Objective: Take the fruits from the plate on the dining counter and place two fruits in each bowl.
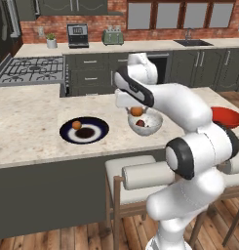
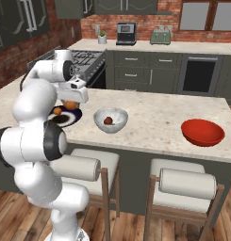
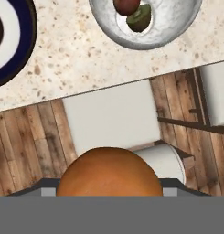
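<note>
Hand view has one smooth orange fruit (image 3: 109,171) clamped in the pincer (image 3: 109,183) at bottom centre. Top centre, the grey-white bowl (image 3: 173,32) holds two fruits: one red-brown (image 3: 126,5), one dull green (image 3: 140,19). Left base view shows one more orange fruit (image 1: 76,125) on the navy plate (image 1: 99,125) at centre-left of the beige tabletop (image 1: 28,127), and one red bowl (image 1: 227,117) at far right.

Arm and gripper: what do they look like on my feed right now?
The arm is glossy white, built of rounded, bulging segments with dark grey-black bands at the joints. The gripper sits below a white hand with a black stripe. No cables show.
</note>
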Robot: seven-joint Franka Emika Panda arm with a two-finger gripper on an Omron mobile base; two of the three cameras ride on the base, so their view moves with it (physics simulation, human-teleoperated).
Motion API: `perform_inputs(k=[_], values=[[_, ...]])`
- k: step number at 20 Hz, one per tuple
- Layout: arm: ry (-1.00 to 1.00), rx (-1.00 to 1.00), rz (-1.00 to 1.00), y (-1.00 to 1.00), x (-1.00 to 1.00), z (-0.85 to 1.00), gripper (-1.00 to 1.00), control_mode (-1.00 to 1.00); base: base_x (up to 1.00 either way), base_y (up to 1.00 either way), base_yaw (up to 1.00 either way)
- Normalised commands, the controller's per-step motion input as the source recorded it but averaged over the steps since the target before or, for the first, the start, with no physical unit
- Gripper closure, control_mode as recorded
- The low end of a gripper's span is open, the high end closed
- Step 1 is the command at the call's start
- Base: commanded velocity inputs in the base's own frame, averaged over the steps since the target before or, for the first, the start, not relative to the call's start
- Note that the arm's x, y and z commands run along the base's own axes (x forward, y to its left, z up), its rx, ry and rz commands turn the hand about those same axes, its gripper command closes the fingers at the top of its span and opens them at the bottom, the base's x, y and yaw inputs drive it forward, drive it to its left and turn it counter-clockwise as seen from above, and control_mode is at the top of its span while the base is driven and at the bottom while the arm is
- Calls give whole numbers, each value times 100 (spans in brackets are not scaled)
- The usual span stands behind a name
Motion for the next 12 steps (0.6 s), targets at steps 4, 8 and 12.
perform_inputs(k=[4,8,12], values=[[-5,-3,10,-14,-31,14,100,-100,0,0,0],[0,0,5,-50,-16,0,100,-100,0,0,0],[-1,1,1,-71,-12,0,100,-100,0,0,0]])
